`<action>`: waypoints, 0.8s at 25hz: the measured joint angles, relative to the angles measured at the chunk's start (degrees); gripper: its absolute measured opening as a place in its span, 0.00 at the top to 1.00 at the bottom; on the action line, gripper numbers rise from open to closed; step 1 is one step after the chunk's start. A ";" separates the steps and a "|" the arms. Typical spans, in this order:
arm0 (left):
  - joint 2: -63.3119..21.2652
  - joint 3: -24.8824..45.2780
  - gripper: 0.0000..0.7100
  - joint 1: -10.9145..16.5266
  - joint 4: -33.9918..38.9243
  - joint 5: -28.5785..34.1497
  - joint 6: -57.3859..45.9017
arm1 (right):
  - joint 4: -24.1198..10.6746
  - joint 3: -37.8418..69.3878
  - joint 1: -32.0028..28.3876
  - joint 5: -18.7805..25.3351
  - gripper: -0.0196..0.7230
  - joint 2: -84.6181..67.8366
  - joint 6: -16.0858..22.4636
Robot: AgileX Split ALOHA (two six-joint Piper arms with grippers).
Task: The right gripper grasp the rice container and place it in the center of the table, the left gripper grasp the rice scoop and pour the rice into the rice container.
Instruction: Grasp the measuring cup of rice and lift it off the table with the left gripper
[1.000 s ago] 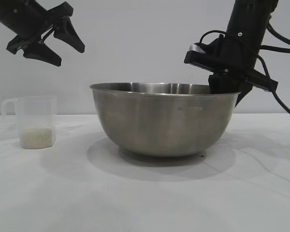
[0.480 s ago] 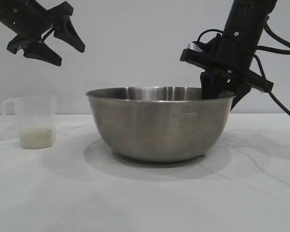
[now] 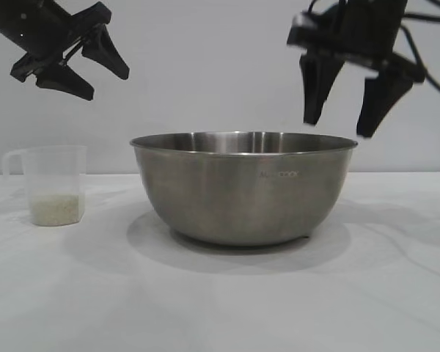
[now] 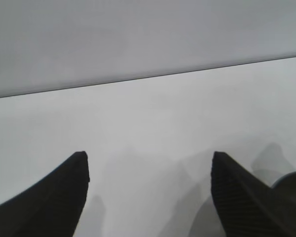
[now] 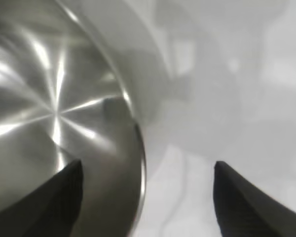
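The rice container [image 3: 242, 192], a wide steel bowl, stands upright in the middle of the table [image 3: 220, 301]. Above its right rim hangs my right gripper [image 3: 338, 127], open, fingers pointing down and holding nothing. In the right wrist view the open right gripper [image 5: 148, 164] straddles the rice container [image 5: 49, 98] rim from above, one finger over the inside and one over the table. The rice scoop [image 3: 53, 183], a clear cup with rice [image 3: 56, 210] in its bottom, stands at the left. My left gripper [image 3: 106, 84] hovers open high above it. The left gripper [image 4: 149, 157] has only bare tabletop between its fingers.
A plain grey wall rises behind the table's far edge [image 4: 153, 76]. Black cables [image 3: 433, 73] trail from the right arm toward the right. The white surface in front of the bowl and between bowl and scoop is bare.
My right gripper has opened, let go of the bowl's right rim and risen above it. The bowl settled level and a little to the left. The left arm has not moved.
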 joint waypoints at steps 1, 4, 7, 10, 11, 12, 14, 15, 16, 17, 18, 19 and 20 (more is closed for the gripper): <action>0.00 0.00 0.34 0.00 0.00 0.00 0.00 | -0.28 0.00 -0.96 0.09 0.33 -0.47 0.36; 0.00 0.00 0.34 0.00 0.00 0.13 -0.70 | -0.66 0.00 -3.79 0.09 0.33 -3.12 1.03; 0.00 0.00 0.34 0.00 0.00 0.13 -1.05 | -1.00 2.67 -6.53 0.09 0.33 -6.94 1.02; 0.00 0.00 0.34 0.00 0.00 0.13 -1.14 | -1.53 8.58 -9.63 0.09 0.33 -11.49 1.02; 0.00 0.00 0.34 0.00 0.00 0.13 -1.14 | -1.63 10.54 -10.87 0.09 0.33 -13.18 1.02; 0.00 0.00 0.34 0.00 0.00 0.13 -1.14 | -1.75 12.92 -12.09 0.09 0.33 -14.65 1.02; 0.00 0.00 0.34 0.00 0.00 0.13 -1.14 | -1.96 17.54 -13.90 0.09 0.33 -18.49 1.02; 0.00 0.00 0.34 0.00 0.00 0.13 -1.14 | -2.07 20.08 -14.46 0.09 0.33 -20.21 1.02; 0.00 0.00 0.34 0.00 0.00 0.13 -1.14 | -2.07 22.53 -14.69 0.09 0.33 -22.37 1.02; 0.00 0.00 0.34 0.00 0.00 0.13 -1.14 | -2.07 24.95 -14.81 0.09 0.33 -24.72 1.02; 0.00 0.00 0.34 0.00 0.00 0.13 -1.14 | -1.95 26.94 -14.81 0.09 0.33 -27.16 1.02; 0.00 0.00 0.34 0.00 0.00 0.13 -1.14 | -1.74 29.28 -14.81 0.09 0.33 -29.33 1.02; 0.00 0.00 0.34 0.00 0.00 0.13 -1.14 | -1.49 31.63 -14.81 0.09 0.33 -31.96 1.02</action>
